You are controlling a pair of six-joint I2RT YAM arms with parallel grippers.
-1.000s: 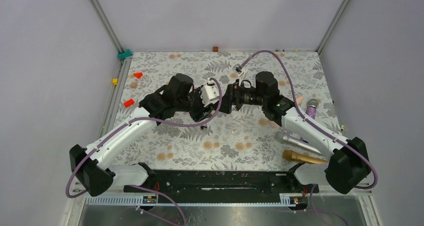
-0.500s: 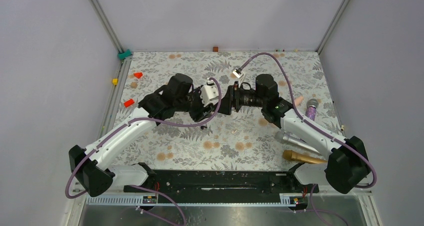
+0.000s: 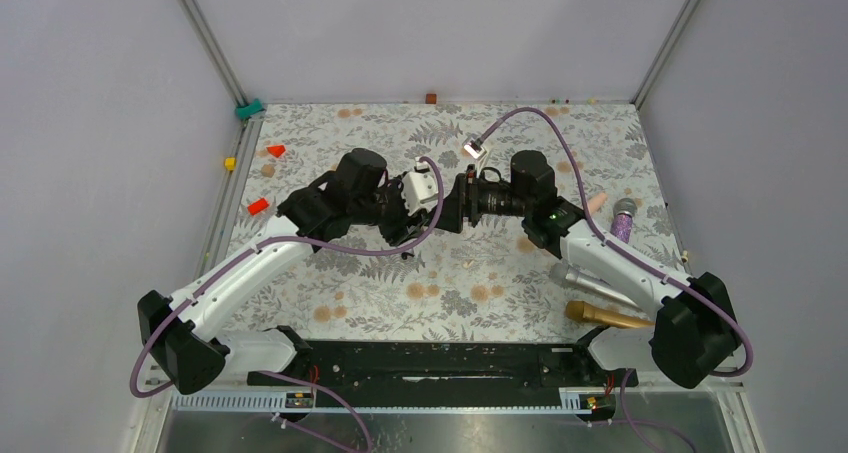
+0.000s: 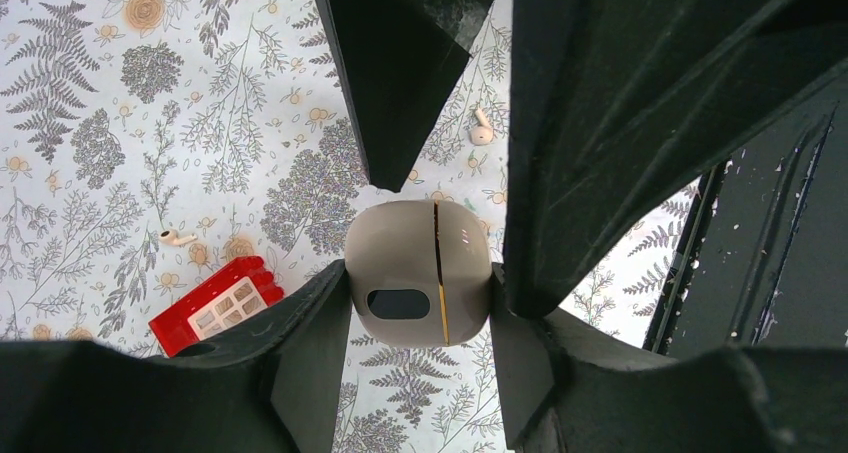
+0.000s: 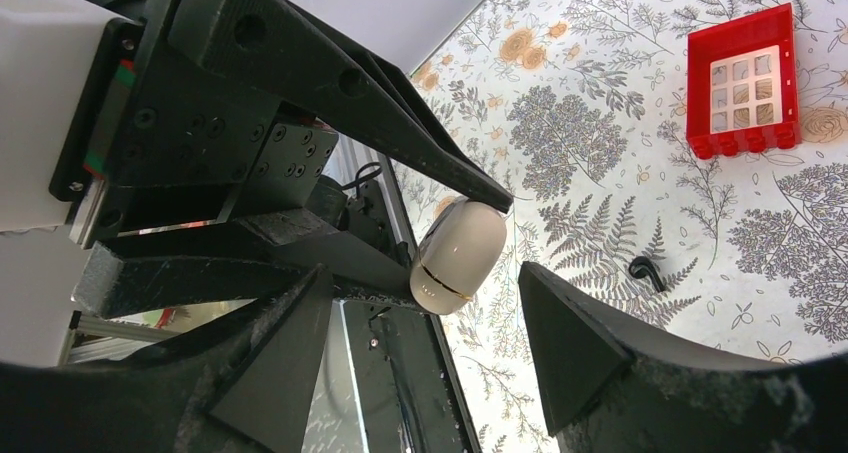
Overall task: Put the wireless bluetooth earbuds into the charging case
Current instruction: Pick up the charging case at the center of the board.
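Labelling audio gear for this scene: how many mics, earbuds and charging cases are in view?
Microphones: 3 (purple, silver, gold)
Earbuds: 2
Charging case: 1
Total: 6

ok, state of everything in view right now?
charging case: lid shut, held in the air.
earbuds: both out, lying on the table.
left end effector: shut on charging case.
right end effector: open, close to the case.
red block: lying flat on the table.
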